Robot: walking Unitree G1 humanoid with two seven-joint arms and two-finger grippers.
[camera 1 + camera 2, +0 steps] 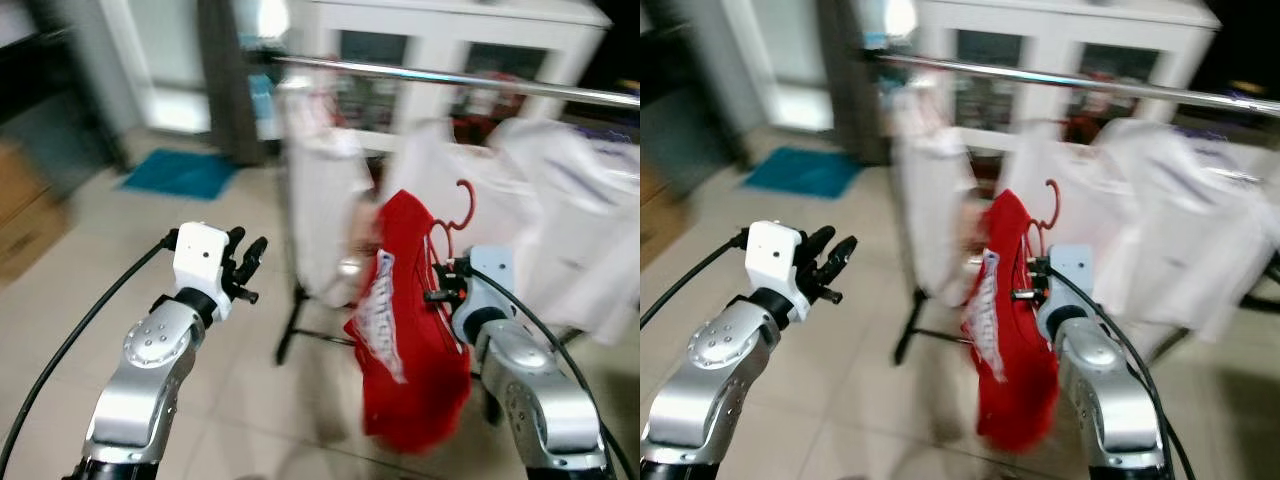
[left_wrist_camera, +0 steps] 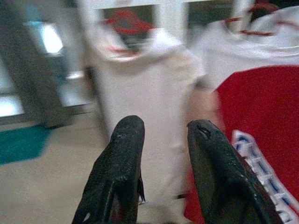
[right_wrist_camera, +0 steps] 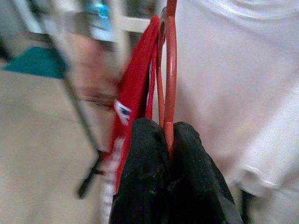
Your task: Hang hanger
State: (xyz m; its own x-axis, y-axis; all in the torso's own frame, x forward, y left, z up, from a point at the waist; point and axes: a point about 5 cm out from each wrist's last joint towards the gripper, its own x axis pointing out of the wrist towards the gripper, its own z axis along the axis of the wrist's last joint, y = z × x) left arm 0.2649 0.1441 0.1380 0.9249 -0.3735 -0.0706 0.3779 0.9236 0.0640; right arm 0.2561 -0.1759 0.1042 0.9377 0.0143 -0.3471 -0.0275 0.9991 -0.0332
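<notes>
A red hanger (image 1: 458,222) carries a red shirt (image 1: 405,340) with white and blue trim. My right gripper (image 1: 436,282) is shut on the hanger's wire (image 3: 170,93), and the hook rises above the fingers, below the chrome rail (image 1: 470,80). White shirts (image 1: 570,220) hang from that rail behind the red one. To the left, my left gripper (image 1: 250,262) is raised and open with nothing between its fingers (image 2: 117,172). In the left wrist view a white shirt (image 2: 149,98) and the red shirt (image 2: 261,116) hang ahead of it.
The clothes rack stands on a black base (image 1: 300,325) on pale floor tiles. A white cabinet (image 1: 440,40) with glass doors is behind the rail. A teal mat (image 1: 180,172) lies at the back left, next to a grey curtain (image 1: 225,80). A cardboard box (image 1: 25,215) borders the far left.
</notes>
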